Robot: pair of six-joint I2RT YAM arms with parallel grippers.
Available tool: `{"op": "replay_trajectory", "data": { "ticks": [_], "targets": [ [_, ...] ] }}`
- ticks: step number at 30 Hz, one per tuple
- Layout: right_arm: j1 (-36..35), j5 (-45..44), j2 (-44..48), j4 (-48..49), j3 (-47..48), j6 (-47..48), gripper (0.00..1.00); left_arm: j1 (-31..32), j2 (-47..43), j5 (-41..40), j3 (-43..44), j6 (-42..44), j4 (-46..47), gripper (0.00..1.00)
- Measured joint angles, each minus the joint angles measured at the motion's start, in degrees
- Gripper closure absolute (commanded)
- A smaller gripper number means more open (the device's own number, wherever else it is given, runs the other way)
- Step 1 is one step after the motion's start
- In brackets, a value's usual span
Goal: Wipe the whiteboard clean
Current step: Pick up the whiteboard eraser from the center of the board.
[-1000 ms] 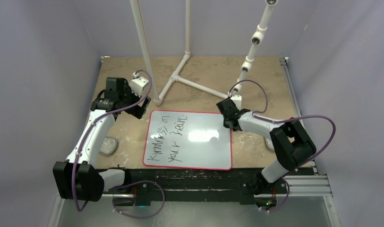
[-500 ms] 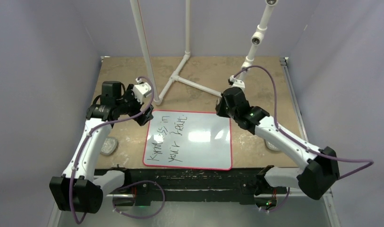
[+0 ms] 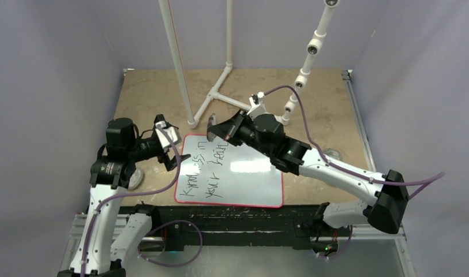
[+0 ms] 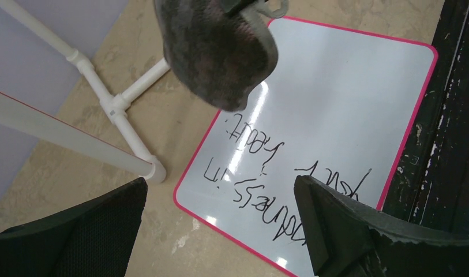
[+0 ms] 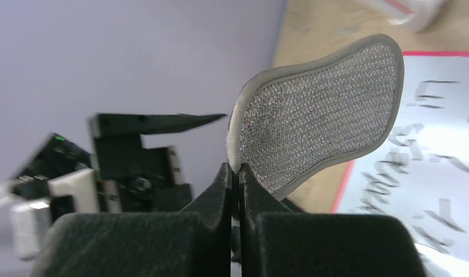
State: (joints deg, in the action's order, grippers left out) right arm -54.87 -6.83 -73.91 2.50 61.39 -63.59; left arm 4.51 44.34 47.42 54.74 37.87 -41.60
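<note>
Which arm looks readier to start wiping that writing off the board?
Right, likely: the right gripper is shut on the grey pad, held over the whiteboard near the handwriting. The left gripper is open and empty at the board's edge.

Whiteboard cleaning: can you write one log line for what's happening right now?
right jaws: shut on grey pad | grey pad: raised near whiteboard far edge | left jaws: open, empty | writing: unerased
</note>
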Motion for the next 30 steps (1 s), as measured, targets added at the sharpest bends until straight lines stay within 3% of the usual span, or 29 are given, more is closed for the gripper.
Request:
{"op": "replay_trajectory", "data": {
  "ticks": [6, 14, 18, 20, 22, 25, 26, 30],
  "targets": [
    [-6.40, -3.58, -2.12, 10.58, 0.13, -11.87, 1.00, 0.00, -9.11, 2.14, -4.31, -1.33, 3.69, 0.01],
    [-14.03, -10.12, -6.75, 14.91, 2.69, -19.30, 1.00, 0.00, -14.43, -0.68, -9.07, -7.26, 17.18, 0.01],
    [-15.37, -11.91, -7.37, 16.28, 2.71, -20.76, 1.00, 0.00, -13.35, -1.84, -9.07, -7.17, 18.71, 0.36],
    [-15.45, -12.85, -7.37, 16.46, 2.71, -21.11, 1.00, 0.00, -11.41, -2.40, -8.35, -6.36, 17.62, 0.71],
    [-15.43, -14.08, -7.34, 16.87, 2.69, -21.33, 1.00, 0.00, -9.20, -2.84, -7.17, -5.35, 16.20, 0.99],
    [-15.08, -15.17, -7.32, 16.90, 2.67, -21.49, 1.00, 0.02, -7.04, -3.04, -5.68, -3.76, 15.28, 1.00],
    [-15.08, -15.23, -7.30, 16.83, 2.67, -21.51, 0.94, 0.02, -6.60, -3.10, -5.18, -3.61, 15.02, 1.00],
    [-15.19, -14.56, -6.12, 14.95, 2.67, -21.51, 0.52, 0.04, -6.16, -3.63, -3.78, -2.62, 14.27, 1.00]
  ]
}}
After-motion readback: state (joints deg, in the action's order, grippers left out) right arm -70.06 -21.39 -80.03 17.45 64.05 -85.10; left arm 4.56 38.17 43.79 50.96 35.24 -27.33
